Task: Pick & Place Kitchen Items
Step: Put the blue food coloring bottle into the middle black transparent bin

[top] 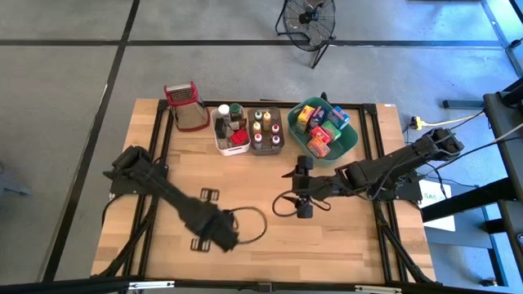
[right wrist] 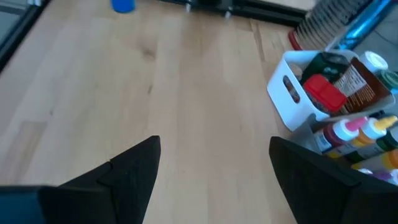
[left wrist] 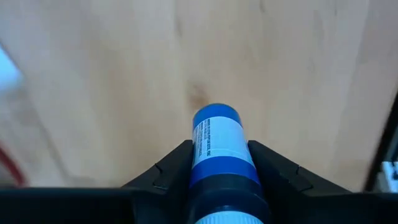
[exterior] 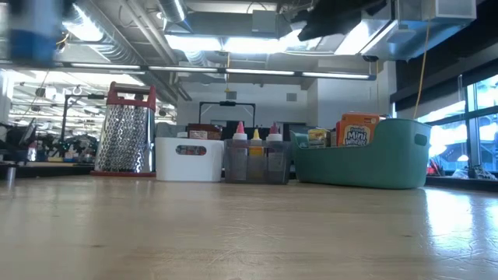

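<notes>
Your table carries a teal bin, a white bin and a brown one along its far edge. Your left claw, near-left, grips a white-capped bottle. Your right claw hangs wide at centre.

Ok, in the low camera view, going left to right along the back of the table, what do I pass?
Steel box grater → white bin → brown bin of squeeze bottles → teal bin with the Mini Wheats box standing in it.
</notes>
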